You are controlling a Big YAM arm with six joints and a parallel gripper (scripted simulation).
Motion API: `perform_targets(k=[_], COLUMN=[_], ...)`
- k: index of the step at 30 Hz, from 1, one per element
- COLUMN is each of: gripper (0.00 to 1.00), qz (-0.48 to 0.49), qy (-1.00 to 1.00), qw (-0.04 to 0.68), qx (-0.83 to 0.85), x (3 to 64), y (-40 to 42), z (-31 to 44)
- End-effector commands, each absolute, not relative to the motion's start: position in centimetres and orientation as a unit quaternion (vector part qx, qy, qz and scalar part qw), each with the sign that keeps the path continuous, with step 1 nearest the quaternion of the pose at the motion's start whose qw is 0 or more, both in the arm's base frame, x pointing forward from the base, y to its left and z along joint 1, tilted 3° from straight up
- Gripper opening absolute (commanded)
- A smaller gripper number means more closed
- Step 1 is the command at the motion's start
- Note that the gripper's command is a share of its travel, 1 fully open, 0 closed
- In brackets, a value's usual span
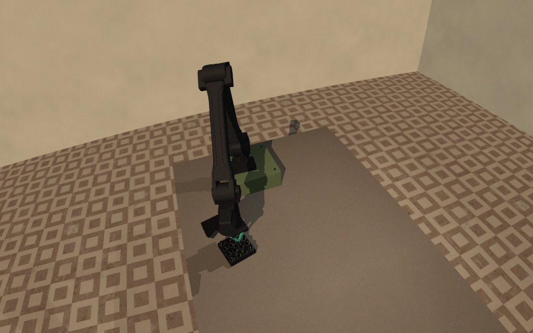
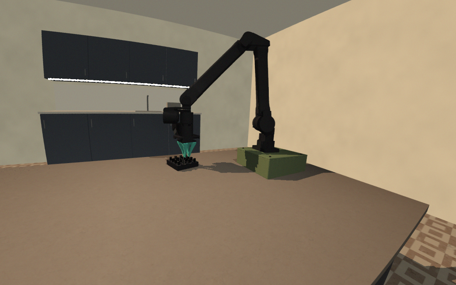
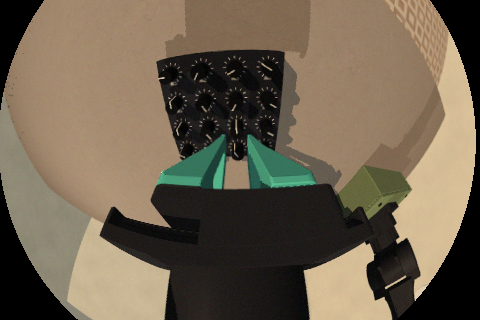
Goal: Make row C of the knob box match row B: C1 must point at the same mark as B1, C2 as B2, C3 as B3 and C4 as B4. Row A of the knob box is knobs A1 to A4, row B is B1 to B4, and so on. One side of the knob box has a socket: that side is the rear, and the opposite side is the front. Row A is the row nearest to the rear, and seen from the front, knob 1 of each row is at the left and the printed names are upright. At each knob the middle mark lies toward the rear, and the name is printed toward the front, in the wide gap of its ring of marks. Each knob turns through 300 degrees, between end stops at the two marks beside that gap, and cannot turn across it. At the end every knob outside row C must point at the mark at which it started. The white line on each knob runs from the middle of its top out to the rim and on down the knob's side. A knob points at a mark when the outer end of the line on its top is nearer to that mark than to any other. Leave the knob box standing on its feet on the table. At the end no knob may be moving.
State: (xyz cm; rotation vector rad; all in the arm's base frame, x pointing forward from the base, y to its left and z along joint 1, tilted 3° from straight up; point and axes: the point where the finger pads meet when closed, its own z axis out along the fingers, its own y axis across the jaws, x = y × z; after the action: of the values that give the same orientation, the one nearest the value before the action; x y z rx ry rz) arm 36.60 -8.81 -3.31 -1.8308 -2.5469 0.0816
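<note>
The black knob box [image 1: 244, 257] [image 2: 187, 166] [image 3: 218, 56] stands flat on the table, with four rows of black, white-lined knobs. My gripper [image 1: 238, 238] [image 2: 186, 156] [image 3: 236, 140] is over it, pointing down, its green fingers a little apart with nothing gripped between them. In the wrist view a knob [image 3: 237, 150] of the nearest row shows in the gap between the fingers. The knob [image 3: 236, 126] just beyond the tips has its line running up and down the picture. The fingers partly hide the nearest row's other knobs. The printed names and socket cannot be made out.
The arm's green base block [image 1: 274, 180] [image 2: 282, 166] [image 3: 367, 190] stands on the table [image 1: 322, 248] [image 2: 187, 219] [image 3: 110, 95]. Neighbouring knobs stand close around the fingertips. The arm's shadow falls across the table beside the box.
</note>
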Motion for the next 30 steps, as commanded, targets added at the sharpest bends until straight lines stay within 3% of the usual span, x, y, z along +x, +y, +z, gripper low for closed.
perform_targets(k=[1, 30], gripper=[0.19, 0.19], qz=[0.022, 0.023], qy=[-0.812, -0.812], qw=[-0.011, -0.010], qx=[-0.583, -0.583], x=[37.9, 37.4], y=[-8.7, -8.9], z=[-3.5, -4.5])
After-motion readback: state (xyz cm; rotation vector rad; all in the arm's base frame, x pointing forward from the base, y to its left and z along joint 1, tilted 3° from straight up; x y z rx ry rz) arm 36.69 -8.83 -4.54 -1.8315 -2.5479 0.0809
